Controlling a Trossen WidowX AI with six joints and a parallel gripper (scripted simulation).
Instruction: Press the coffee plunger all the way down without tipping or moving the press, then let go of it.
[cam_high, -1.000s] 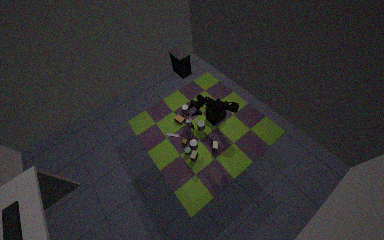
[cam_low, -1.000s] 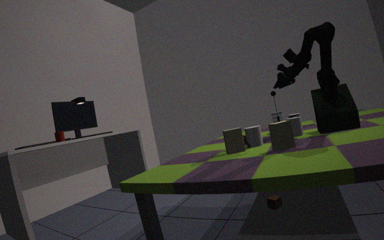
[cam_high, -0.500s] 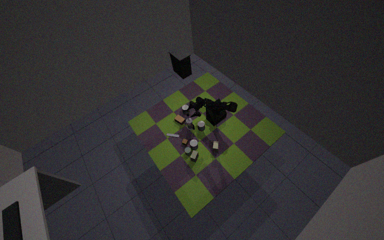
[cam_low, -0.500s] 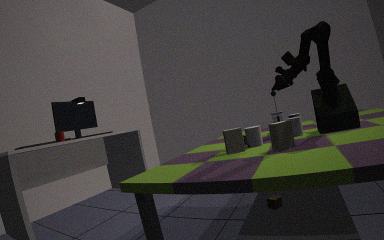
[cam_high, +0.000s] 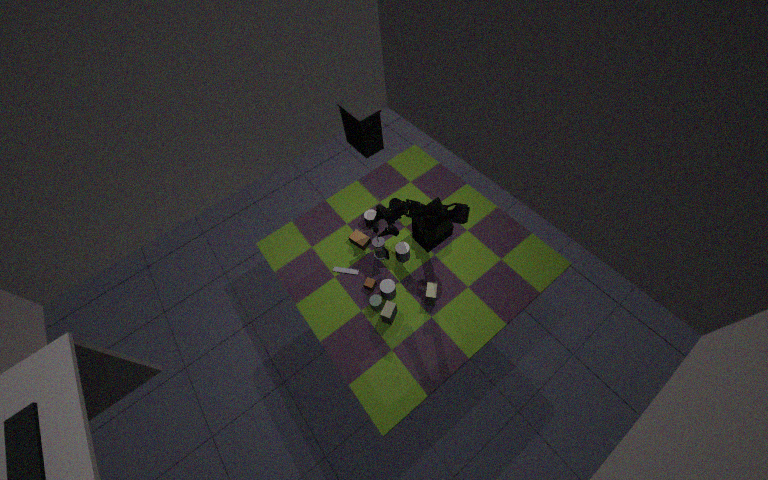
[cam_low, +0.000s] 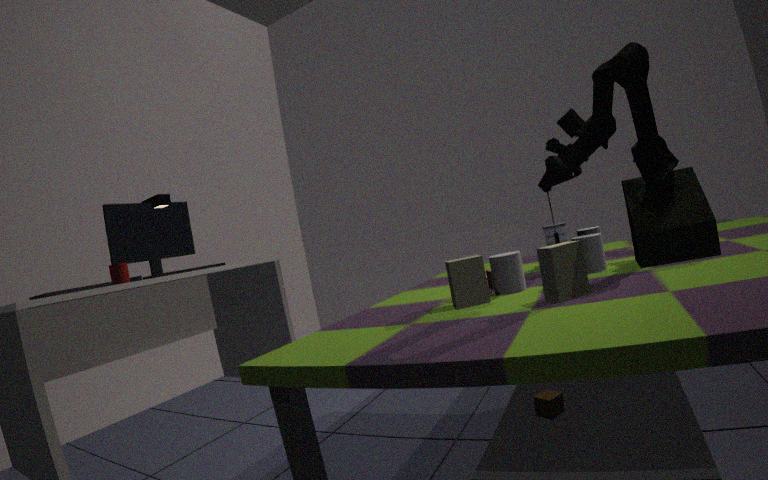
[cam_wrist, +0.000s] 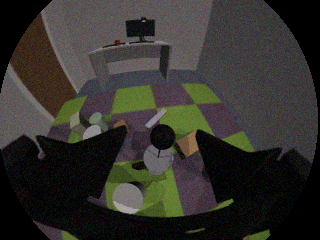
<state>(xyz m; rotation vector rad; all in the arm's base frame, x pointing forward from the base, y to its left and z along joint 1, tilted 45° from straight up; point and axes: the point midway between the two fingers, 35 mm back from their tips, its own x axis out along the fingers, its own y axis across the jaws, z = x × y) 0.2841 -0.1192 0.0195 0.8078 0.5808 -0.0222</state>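
The coffee press stands upright on the checkered table, among the other objects. Its thin rod rises to a dark round knob. My gripper is open, pointing down, with its fingers spread on either side of the knob. In the wrist view the knob sits midway between the two fingertips with a gap on each side. I cannot tell whether the gripper touches the knob from above. The plunger is raised.
Grey cylinders and beige boxes stand close in front of the press. The arm's black base block is to the right. A desk with a monitor stands far left. A small cube lies on the floor.
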